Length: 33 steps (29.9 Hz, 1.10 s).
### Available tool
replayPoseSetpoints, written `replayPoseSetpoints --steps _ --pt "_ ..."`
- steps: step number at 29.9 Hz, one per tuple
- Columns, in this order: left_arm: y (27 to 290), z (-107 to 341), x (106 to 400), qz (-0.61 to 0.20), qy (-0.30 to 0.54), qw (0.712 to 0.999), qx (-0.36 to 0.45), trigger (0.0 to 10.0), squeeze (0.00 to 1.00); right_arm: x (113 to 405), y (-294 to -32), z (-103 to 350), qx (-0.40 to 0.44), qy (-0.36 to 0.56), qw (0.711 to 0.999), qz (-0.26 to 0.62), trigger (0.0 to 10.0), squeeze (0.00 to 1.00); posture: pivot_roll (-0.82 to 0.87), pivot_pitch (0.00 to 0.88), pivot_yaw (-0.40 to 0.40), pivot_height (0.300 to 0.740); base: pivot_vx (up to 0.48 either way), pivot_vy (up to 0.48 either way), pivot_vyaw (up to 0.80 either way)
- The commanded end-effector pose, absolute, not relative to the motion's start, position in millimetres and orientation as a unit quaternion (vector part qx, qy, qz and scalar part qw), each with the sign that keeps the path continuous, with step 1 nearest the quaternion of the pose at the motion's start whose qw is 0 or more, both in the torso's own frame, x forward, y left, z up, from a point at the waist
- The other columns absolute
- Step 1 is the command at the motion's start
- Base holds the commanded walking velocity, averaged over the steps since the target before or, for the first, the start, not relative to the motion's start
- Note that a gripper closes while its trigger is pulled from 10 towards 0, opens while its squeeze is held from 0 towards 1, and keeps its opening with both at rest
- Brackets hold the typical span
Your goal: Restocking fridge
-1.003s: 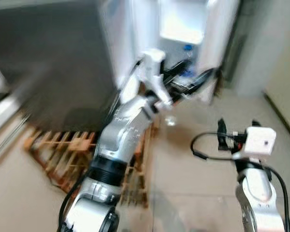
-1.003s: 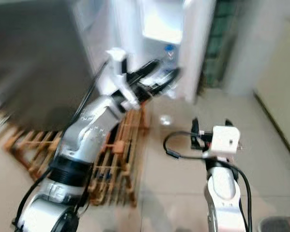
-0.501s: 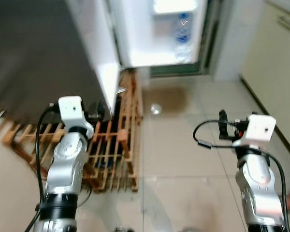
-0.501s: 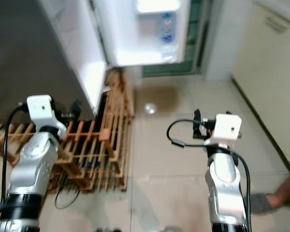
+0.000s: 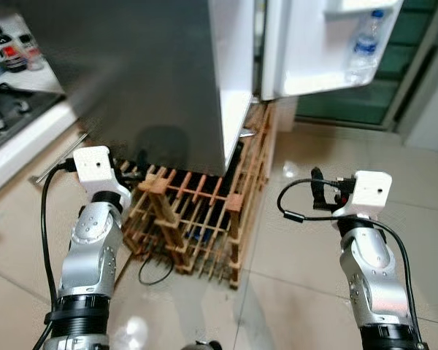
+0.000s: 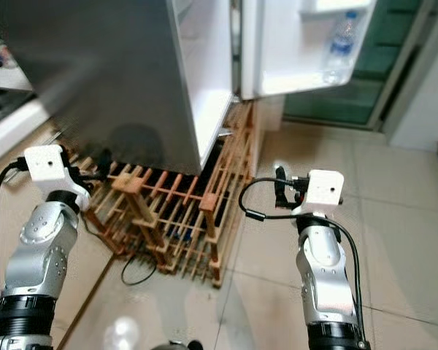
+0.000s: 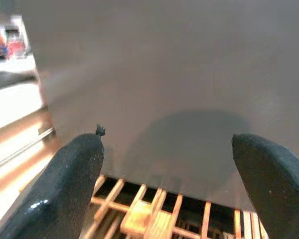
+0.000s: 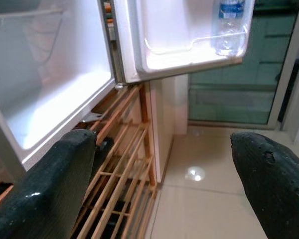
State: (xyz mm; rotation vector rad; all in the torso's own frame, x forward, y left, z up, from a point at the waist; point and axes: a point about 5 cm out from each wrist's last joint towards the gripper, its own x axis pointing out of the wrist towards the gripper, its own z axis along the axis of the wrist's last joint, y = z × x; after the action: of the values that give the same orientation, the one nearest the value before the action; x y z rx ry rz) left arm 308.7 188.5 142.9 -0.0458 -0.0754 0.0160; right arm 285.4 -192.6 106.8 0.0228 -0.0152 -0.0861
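The grey fridge (image 5: 146,73) stands ahead on the left. Its white-lined door (image 5: 306,51) hangs open. A clear water bottle (image 5: 363,45) with a blue cap stands upright in the door shelf (image 8: 189,52), and shows in the right wrist view as the bottle (image 8: 230,22). My left gripper (image 5: 135,162) is held low, close to the fridge's grey side, open with nothing between its fingers (image 7: 65,189). My right gripper (image 5: 327,191) hovers over the tiled floor, below the door and well short of it, also open and empty, its fingers (image 8: 274,184) spread wide.
A slatted wooden rack stands under the fridge and juts out toward me, with a black cable (image 5: 157,273) looped on the floor beside it. A counter with a stove (image 5: 7,124) is at the far left. Green glass doors (image 5: 365,102) close off the back right.
The left arm, stretched up to the door shelf a second ago, has drawn back and hangs low. The whole view has shifted, so the fridge's open door now sits further right.
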Motion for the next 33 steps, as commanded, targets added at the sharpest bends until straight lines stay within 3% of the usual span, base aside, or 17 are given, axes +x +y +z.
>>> replayPoseSetpoints --steps 1,7,13,23,33 --pt "192 140 307 0.015 -0.034 0.999 -0.014 10.0 0.0 287 -188 106 0.023 -0.002 0.999 -0.035 10.0 0.0 -0.09 0.0 0.075 0.74 0.0 0.0 0.52" --pt "194 133 302 0.032 -0.019 0.998 -0.059 10.0 0.0 289 -189 105 0.041 0.004 0.999 -0.031 10.0 0.0 -0.08 0.0 0.06 0.74 0.0 0.22 0.52" --pt "190 136 300 0.036 -0.027 0.998 -0.042 10.0 0.0 293 -187 106 0.047 0.005 0.999 -0.016 10.0 0.0 -0.07 0.0 0.046 0.74 0.0 0.374 0.48" --pt "193 138 299 0.079 -0.025 0.996 0.028 10.0 0.0 298 -179 110 0.056 0.0 0.998 0.002 10.0 0.1 -0.07 0.0 0.048 0.74 0.0 0.0 0.44" --pt "203 133 292 0.098 -0.019 0.995 0.013 10.0 0.0 305 -179 118 0.047 -0.014 0.999 0.016 10.0 0.12 -0.06 0.0 0.038 0.74 0.0 -0.094 0.44"
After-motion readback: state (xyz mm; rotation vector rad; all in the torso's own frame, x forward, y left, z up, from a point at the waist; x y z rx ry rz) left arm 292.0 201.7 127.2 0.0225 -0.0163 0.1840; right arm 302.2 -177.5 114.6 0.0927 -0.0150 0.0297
